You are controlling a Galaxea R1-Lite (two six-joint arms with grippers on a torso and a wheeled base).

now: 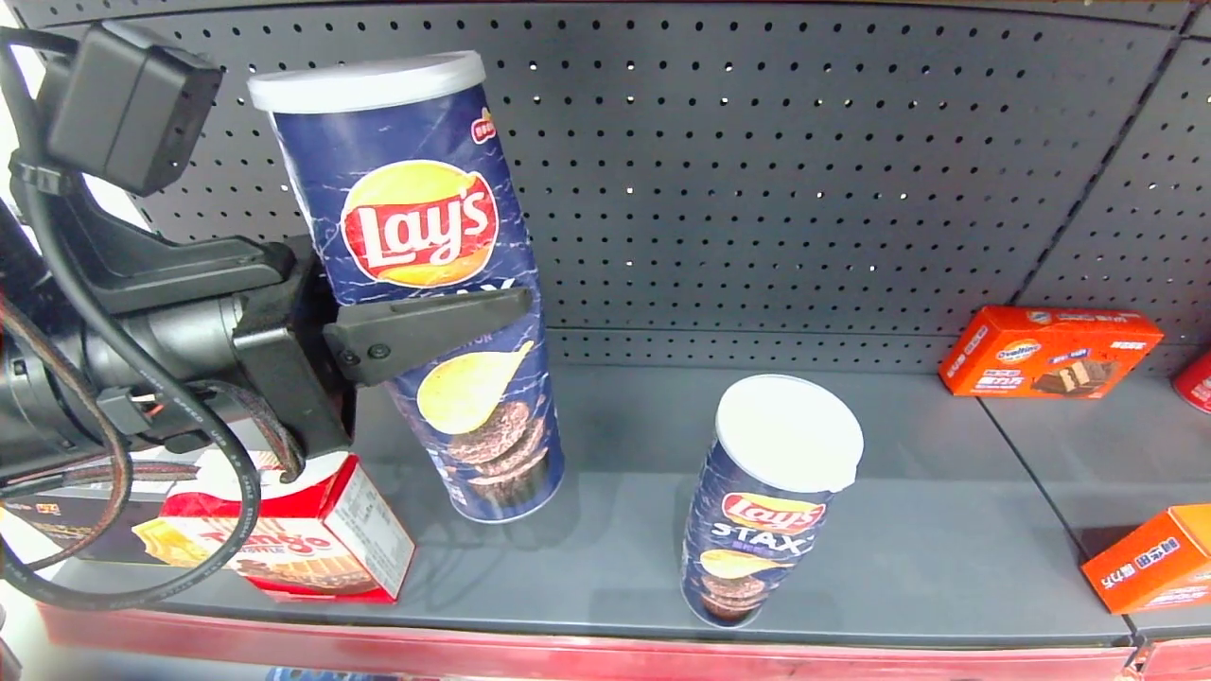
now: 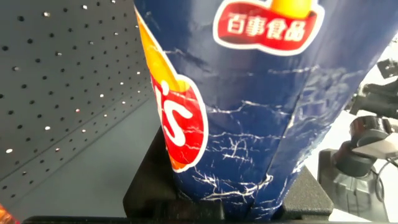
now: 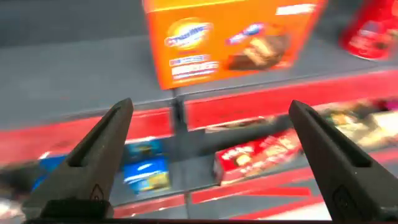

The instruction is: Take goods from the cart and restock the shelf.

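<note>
My left gripper (image 1: pixel 445 322) is shut on a tall blue chips can (image 1: pixel 426 274) with a white lid, holding it at mid-height. The can leans with its top to the left, and its base is at or just above the grey shelf board (image 1: pixel 605 558); I cannot tell if it touches. In the left wrist view the can (image 2: pixel 249 124) stands between the dark fingers (image 2: pixel 152 180). A second, matching can (image 1: pixel 766 511) stands upright on the shelf to the right, apart from the held one. My right gripper (image 3: pixel 211 155) is open and empty, in front of the shelf's red front edge (image 3: pixel 249 109).
A red-and-white box (image 1: pixel 303 544) lies at the shelf's front left, below my left arm. Orange boxes sit at the back right (image 1: pixel 1050 350) and front right (image 1: pixel 1149 558); one orange box (image 3: pixel 230 40) is ahead of my right gripper. The perforated back wall (image 1: pixel 757 170) closes the shelf.
</note>
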